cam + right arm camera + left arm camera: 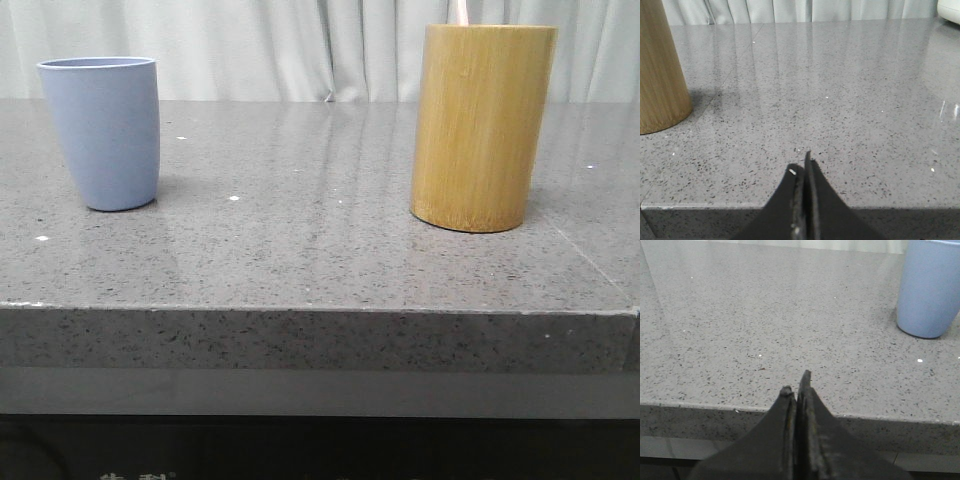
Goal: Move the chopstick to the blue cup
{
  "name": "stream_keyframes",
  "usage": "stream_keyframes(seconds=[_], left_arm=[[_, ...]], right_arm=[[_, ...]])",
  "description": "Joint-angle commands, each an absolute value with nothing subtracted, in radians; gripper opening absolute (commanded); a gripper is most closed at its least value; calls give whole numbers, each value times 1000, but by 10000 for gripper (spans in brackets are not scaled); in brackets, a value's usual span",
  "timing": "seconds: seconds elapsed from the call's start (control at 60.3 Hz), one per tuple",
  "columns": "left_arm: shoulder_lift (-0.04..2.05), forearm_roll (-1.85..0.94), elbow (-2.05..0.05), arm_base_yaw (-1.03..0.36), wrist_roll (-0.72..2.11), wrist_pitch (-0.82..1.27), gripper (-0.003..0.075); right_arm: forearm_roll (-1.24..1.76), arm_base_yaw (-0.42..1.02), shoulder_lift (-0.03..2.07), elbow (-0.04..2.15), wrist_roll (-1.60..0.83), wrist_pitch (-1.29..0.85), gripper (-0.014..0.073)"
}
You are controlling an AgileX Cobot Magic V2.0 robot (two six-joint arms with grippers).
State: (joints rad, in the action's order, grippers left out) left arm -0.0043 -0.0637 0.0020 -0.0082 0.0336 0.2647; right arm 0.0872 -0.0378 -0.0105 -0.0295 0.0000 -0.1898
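Chopstick (460, 12) stands in bamboo cylinder (482, 125), right; blue cup (103, 130) far left. Likely light, stiff, slippery: pinch exposed tip. Left gripper (797, 385) and right gripper (800, 167) closed, empty.

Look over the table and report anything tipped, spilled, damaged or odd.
Nothing stands out. The blue cup and the bamboo holder both stand upright and apart on the table, with the chopstick tip poking above the holder's rim. No spill or damage shows.
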Motion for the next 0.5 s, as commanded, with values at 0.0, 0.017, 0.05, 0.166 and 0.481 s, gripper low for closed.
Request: stream_keyframes(seconds=[0.0, 0.017, 0.05, 0.166, 0.481], left_arm=[[-28, -57, 10, -7, 24, 184, -19], [-28, -57, 10, -7, 24, 182, -19], [-28, -57, 10, -7, 24, 180, -19], [-28, -57, 10, -7, 24, 153, -19], [-28, -57, 10, -7, 24, -136, -19]], right_arm=[[78, -44, -31, -23, 0, -100, -88], [78, -44, -31, -23, 0, -100, -88], [78, -44, -31, -23, 0, -100, -88], [78, -44, -31, -23, 0, -79, -88], [78, -44, -31, -23, 0, 17, -88]])
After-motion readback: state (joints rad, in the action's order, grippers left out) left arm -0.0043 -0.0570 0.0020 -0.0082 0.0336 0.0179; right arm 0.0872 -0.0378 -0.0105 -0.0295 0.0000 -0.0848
